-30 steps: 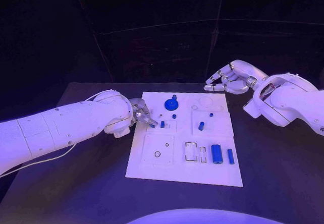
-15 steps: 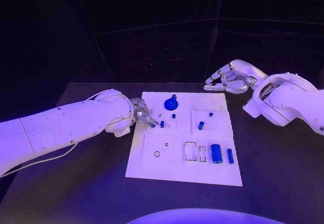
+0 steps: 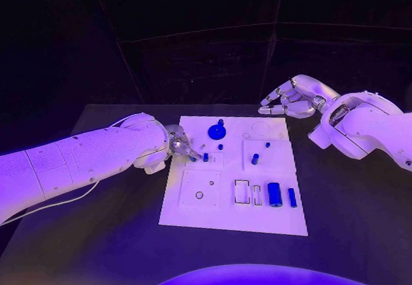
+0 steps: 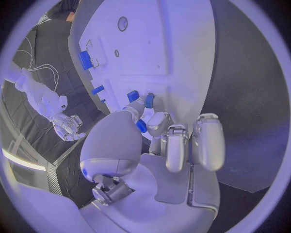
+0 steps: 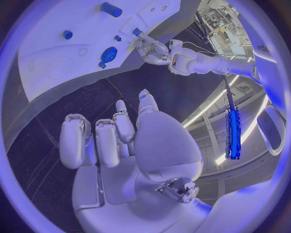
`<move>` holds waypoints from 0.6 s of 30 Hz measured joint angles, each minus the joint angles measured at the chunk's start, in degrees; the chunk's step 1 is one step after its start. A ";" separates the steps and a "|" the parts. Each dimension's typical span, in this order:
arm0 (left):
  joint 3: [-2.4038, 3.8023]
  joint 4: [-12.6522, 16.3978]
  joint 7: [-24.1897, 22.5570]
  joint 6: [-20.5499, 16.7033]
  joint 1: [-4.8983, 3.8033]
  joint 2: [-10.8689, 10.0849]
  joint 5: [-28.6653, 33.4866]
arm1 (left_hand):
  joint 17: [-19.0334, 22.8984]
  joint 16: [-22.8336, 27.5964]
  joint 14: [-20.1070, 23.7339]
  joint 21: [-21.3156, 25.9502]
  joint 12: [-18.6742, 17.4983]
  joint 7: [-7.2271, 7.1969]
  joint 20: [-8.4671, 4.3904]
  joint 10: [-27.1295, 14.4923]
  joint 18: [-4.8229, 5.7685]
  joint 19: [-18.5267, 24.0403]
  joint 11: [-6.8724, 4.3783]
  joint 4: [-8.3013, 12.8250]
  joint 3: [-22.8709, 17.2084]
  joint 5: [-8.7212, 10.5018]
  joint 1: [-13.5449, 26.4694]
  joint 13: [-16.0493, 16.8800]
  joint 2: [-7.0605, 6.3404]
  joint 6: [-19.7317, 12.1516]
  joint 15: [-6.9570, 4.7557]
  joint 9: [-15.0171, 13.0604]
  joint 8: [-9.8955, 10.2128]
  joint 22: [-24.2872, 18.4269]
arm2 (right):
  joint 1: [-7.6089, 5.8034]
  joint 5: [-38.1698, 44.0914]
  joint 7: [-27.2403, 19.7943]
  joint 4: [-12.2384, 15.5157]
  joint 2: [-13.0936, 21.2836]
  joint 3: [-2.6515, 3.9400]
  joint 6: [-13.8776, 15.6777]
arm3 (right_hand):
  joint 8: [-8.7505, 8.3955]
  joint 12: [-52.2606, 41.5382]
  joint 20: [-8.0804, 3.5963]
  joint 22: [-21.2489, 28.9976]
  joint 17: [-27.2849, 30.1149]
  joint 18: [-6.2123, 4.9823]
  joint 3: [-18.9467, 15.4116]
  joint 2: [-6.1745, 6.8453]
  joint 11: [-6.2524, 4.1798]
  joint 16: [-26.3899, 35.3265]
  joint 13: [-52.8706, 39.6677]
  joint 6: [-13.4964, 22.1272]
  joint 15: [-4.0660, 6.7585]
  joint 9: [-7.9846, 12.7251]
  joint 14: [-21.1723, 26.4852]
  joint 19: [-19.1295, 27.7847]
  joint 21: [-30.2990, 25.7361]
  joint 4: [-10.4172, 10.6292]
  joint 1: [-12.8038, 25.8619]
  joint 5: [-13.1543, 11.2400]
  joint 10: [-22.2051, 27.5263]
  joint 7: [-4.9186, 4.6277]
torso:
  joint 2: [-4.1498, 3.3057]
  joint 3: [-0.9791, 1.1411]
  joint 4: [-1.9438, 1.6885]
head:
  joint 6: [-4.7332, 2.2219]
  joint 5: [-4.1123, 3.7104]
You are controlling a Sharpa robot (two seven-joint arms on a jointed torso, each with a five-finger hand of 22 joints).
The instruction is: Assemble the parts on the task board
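White board [image 3: 202, 207] sits between my hands. My left hand [image 3: 180, 146] pinches a blue peg [image 3: 194, 158] at its left edge; my right hand [image 3: 292, 99] hovers beyond, fingers loosely curled, holding nothing.

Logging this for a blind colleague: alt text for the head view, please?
The left hand reaches over the left edge of the white task board, which carries small blue parts. The right hand hovers off the board's far right corner, holding nothing.

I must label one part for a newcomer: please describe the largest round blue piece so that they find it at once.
Start at the white rectangular task board. Go to its far edge, away from the robot: the round blue disc-shaped part lies there. The other blue parts are small pegs or bars; this one is wide and circular.
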State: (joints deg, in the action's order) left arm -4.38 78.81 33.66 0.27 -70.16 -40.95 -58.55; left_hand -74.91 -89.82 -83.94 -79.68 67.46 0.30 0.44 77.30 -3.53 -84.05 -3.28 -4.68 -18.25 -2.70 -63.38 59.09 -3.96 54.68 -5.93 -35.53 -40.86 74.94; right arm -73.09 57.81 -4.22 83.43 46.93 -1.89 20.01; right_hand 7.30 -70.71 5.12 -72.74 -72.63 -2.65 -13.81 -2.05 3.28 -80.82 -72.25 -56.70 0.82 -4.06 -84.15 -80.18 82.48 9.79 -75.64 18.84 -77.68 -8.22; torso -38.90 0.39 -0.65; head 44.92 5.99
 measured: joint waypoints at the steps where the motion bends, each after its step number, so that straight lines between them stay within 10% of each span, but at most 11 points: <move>1: 0.00 -0.02 0.04 0.00 0.00 0.01 0.00 | 0.00 0.00 0.00 0.00 0.00 0.00 0.00 0.00 0.00 0.00 0.00 -0.20 0.23 0.00 0.24 0.00 -0.21 0.00 0.00 -0.03 -0.03 0.00 | 0.00 0.00 0.00 0.00 0.00 0.00 0.00 | 0.00 0.00 0.00 0.00 0.00 0.00 0.00 0.00 0.00 0.00 0.00 0.00 0.00 0.00 0.00 0.00 0.00 0.00 0.00 0.00 0.00 0.00 | 0.00 0.00 0.00 | 0.01 0.00; 18: -0.05 -0.09 0.34 -0.30 0.08 0.04 0.00 | 0.00 0.00 0.00 -0.27 0.00 -0.11 -0.20 0.20 0.00 0.21 -0.20 -3.38 4.00 0.00 4.90 0.01 -0.61 0.10 0.00 -0.53 -1.20 -0.01 | 0.00 -0.04 -0.01 -0.18 -0.11 0.00 0.00 | 0.00 0.00 0.00 0.06 0.16 0.00 -0.29 0.00 0.00 0.27 0.05 0.00 0.00 0.00 0.00 0.00 -0.22 0.30 0.00 0.00 0.00 0.00 | 0.01 -0.01 -0.04 | -0.03 0.01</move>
State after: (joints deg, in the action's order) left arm -4.43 78.72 34.00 -0.03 -70.08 -40.91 -58.55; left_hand -74.91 -89.82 -83.94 -79.94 67.46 0.19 0.23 77.50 -3.53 -83.84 -3.48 -8.06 -14.25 -2.70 -58.48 59.09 -4.57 54.78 -5.93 -36.06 -42.06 74.93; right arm -73.09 57.78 -4.23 83.25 46.82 -1.89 20.01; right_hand 7.30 -70.71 5.13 -72.68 -72.47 -2.65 -14.10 -2.05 3.28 -80.54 -72.20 -56.70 0.82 -4.06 -84.15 -80.17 82.26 10.09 -75.64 18.84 -77.68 -8.22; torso -38.89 0.38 -0.69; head 44.89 5.99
